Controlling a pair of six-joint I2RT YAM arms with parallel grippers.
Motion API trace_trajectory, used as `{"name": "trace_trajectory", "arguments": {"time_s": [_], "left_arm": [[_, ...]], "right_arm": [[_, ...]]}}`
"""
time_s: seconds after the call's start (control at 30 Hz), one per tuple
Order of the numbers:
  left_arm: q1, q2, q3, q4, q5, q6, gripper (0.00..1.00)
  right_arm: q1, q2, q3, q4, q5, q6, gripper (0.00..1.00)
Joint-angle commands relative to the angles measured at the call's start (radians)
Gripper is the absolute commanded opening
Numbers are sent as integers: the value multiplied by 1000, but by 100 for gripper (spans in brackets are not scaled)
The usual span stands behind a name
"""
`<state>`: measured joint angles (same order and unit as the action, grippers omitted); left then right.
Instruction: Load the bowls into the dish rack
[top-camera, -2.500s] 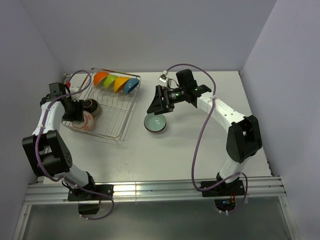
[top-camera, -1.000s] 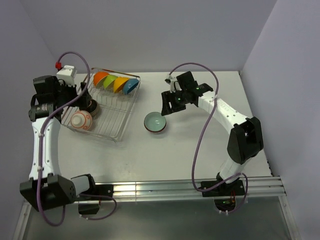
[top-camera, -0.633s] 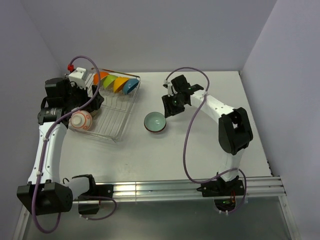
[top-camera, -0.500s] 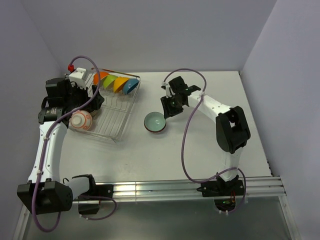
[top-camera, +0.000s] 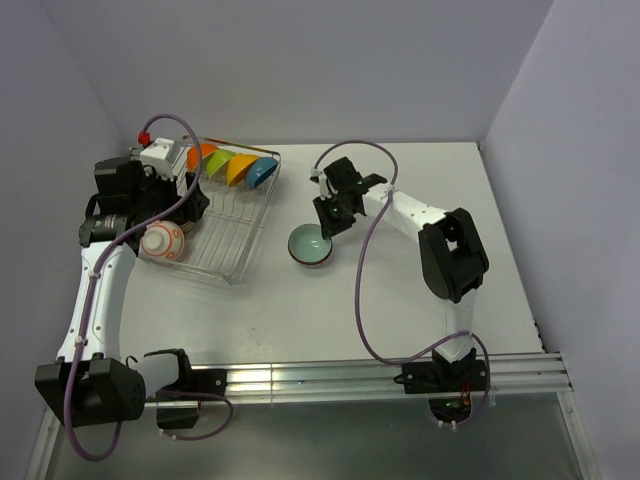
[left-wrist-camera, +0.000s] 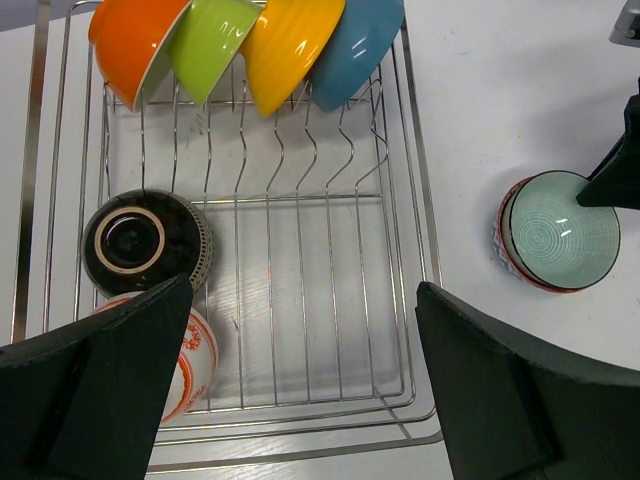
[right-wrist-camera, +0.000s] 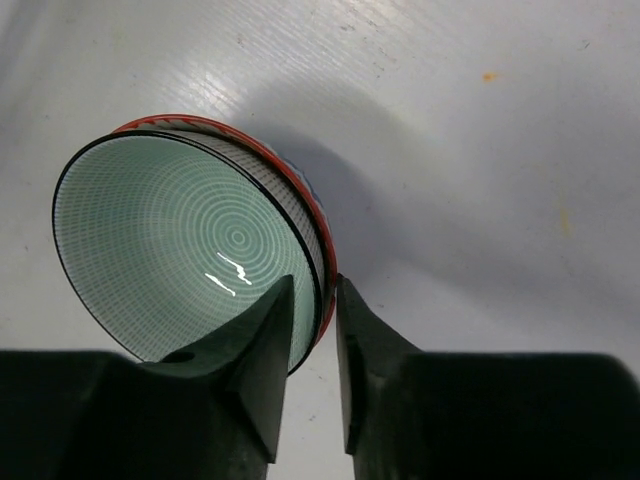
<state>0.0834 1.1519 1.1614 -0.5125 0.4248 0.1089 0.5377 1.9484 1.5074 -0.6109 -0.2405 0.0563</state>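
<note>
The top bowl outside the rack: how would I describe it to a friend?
Find the silver dish rack at the left. Right of it, nested in a red-rimmed bowl on the white tabletop, sits the pale teal bowl, its rim between the fingers of the right gripper. Unlike the racked bowls, it is open side up, ringed teal inside, dark-edged outside.

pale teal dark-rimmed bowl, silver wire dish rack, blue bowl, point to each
pale teal dark-rimmed bowl (right-wrist-camera: 190, 250): right wrist view, ringed inside
silver wire dish rack (left-wrist-camera: 300, 300): left wrist view, bare floor
blue bowl (left-wrist-camera: 355, 45): left wrist view, outer wall
</note>
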Motion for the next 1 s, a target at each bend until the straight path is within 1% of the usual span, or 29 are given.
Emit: {"name": "trace_trajectory", "arguments": {"time_s": [0.0,0.03,0.1,0.13,0.2,0.43,0.6,0.7,0.83,0.97], "left_arm": [[-5,-4,0,34,3,-12,99],[-5,-6,-2,35,3,-9,99],[-5,-6,-5,35,3,-6,100],[-5,-9,-8,34,5,-8,99],[-5,-9,-8,34,8,-8,99],[-5,-15,-11,32,17,-12,100],[-5,-21,-16,34,48,-25,100],[-4,-17,-12,32,80,-38,99],[-5,-18,-17,46,98,-51,99],[-5,-3,-6,34,98,-52,99]], "right_arm": [[8,1,42,37,21,-9,28],[8,-2,39,40,20,-9,21],[8,-9,39,39,18,-9,14],[8,-9,42,31,15,-12,6],[8,-14,46,22,14,-15,0],[5,-58,56,7,-31,-24,0],[-18,-88,94,-3,-170,5,0],[-27,-89,109,-3,-223,13,0],[-36,-79,120,-3,-247,23,0],[-54,-46,131,-20,-240,17,0]]}}
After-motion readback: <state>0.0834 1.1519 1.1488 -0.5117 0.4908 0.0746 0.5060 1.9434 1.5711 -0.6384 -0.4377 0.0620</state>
